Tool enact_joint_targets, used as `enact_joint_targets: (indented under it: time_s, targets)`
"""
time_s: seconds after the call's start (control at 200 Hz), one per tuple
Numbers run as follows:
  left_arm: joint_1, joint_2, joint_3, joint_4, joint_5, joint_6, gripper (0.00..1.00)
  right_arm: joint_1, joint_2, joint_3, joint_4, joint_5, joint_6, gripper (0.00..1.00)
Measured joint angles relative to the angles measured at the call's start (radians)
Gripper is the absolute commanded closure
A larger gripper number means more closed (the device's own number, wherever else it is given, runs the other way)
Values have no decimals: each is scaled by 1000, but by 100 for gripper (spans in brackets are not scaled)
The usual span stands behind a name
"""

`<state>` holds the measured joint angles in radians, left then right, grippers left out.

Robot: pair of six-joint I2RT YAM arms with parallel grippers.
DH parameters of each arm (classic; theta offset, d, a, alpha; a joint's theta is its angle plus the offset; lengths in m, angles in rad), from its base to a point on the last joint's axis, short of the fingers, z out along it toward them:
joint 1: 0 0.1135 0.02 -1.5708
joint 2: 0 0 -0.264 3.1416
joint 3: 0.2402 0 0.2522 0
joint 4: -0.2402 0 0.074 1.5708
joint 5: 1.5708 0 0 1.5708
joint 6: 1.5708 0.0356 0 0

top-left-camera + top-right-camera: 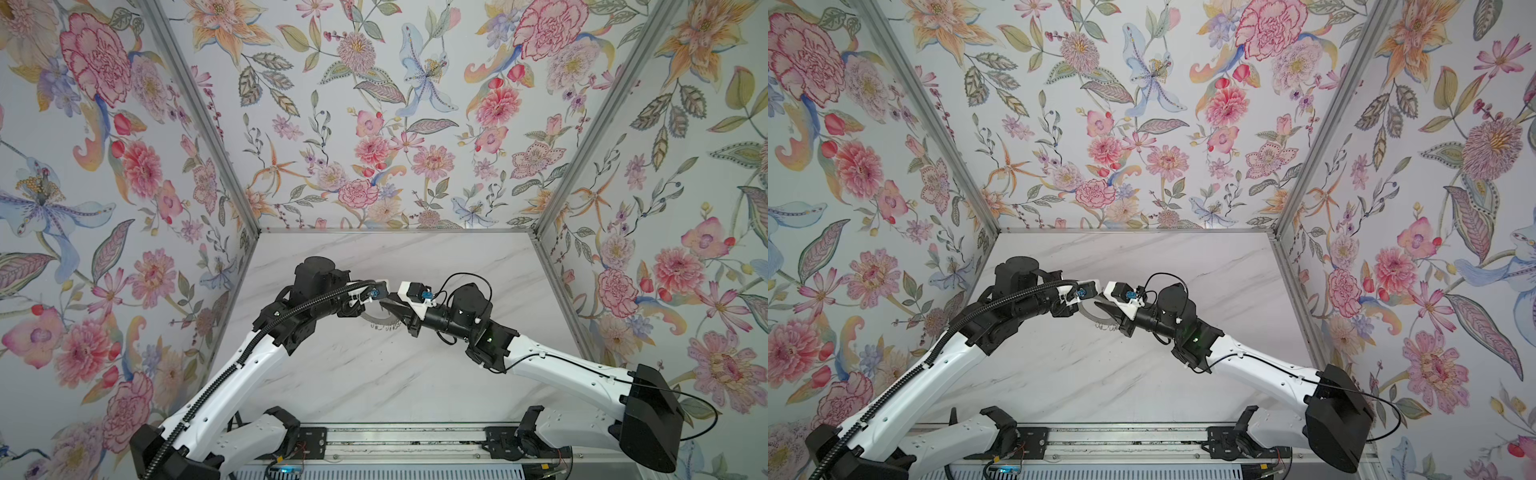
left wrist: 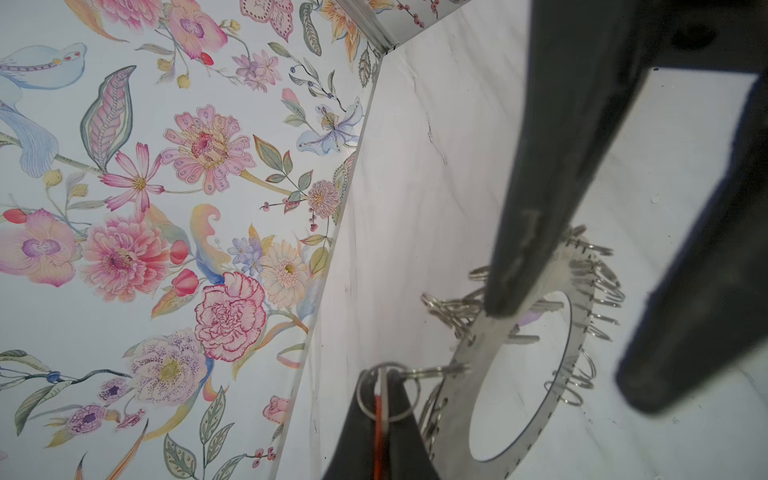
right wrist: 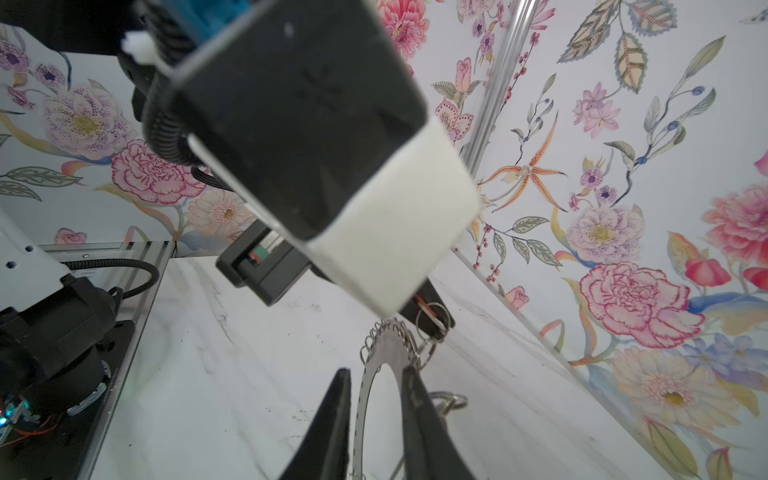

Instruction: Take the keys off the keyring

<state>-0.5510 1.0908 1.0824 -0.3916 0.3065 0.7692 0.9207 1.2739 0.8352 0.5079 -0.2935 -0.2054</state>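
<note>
Both top views show two black-and-white robot arms meeting over a white marble-patterned worktop [image 1: 374,374]. Between their tips is the large flat silver metal keyring [image 1: 376,321], mostly hidden by the wrists.

In the left wrist view, the left claw [image 2: 380,399] is clenched on the thin edge of an orange-red oblong plastic fob [image 2: 378,424]. A small silver split ring [image 2: 386,365] links the fob to the keyring's rim, just beside the claw tip. The rim is lined with many small wire loops [image 2: 598,286].

In the right wrist view, the right claw [image 3: 376,370] has its two dark fingers partly apart, one on each side of the keyring's band [image 3: 384,351]. I cannot tell whether they press on it. The other keys are not clearly visible.

Likely risks:
- **Fob slipping:** only a narrow strip of it is pinched, so a pull could slide it free of the left claw.
- **Keyring dragging:** if the right claw is not braced firmly, a pull could drag or swing the whole keyring instead of freeing the fob.
- **Snagging:** the crowded neighbouring loops could catch a finger.
- **Collision:** the two claws are very close and could knock together.
</note>
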Motion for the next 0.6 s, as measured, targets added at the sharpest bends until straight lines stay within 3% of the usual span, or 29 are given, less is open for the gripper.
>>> enact_joint_targets:
  time_s: [0.601]
  targets:
    - [0, -12, 0, -15, 0, -18, 100, -11, 134, 35, 58, 78, 76, 80]
